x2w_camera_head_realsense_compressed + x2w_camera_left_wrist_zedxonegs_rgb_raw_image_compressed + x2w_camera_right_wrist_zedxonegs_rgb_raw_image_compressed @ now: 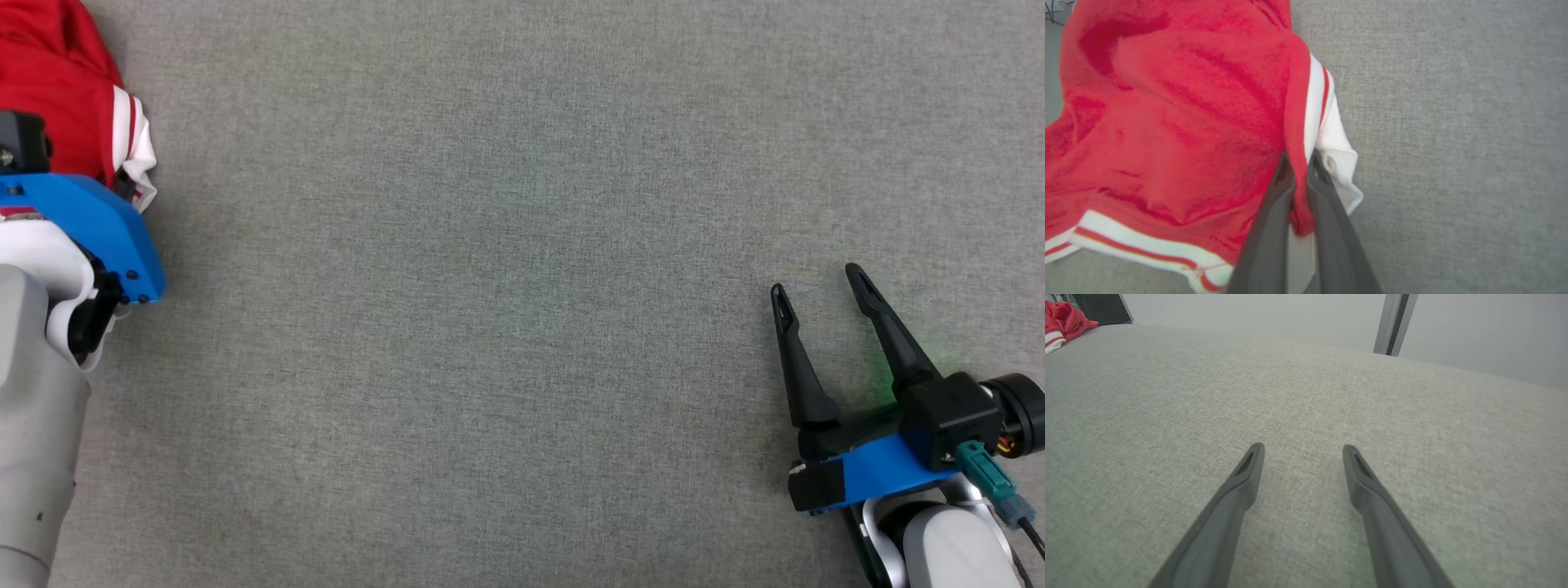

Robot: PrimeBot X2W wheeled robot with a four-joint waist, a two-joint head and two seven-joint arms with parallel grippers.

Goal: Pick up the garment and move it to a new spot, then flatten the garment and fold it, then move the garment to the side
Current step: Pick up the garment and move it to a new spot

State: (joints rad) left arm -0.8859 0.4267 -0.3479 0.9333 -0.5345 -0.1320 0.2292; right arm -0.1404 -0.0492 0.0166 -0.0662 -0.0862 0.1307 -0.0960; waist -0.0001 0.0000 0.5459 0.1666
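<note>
A red garment point(57, 90) with white, red-striped trim lies bunched at the head view's upper left corner. In the left wrist view the garment point(1167, 122) spreads over the left half, and my left gripper point(1299, 163) is shut on a red fold of it beside the white cuff. The left arm's blue wrist mount point(90, 229) covers those fingers in the head view. My right gripper point(816, 282) rests open at the lower right, far from the cloth, nothing between its fingers point(1249, 465). A corner of the garment point(1063, 320) shows far off in the right wrist view.
The grey fabric table point(506, 327) stretches wide between the two arms. In the right wrist view its far edge meets a pale wall with a vertical metal post point(1394, 322).
</note>
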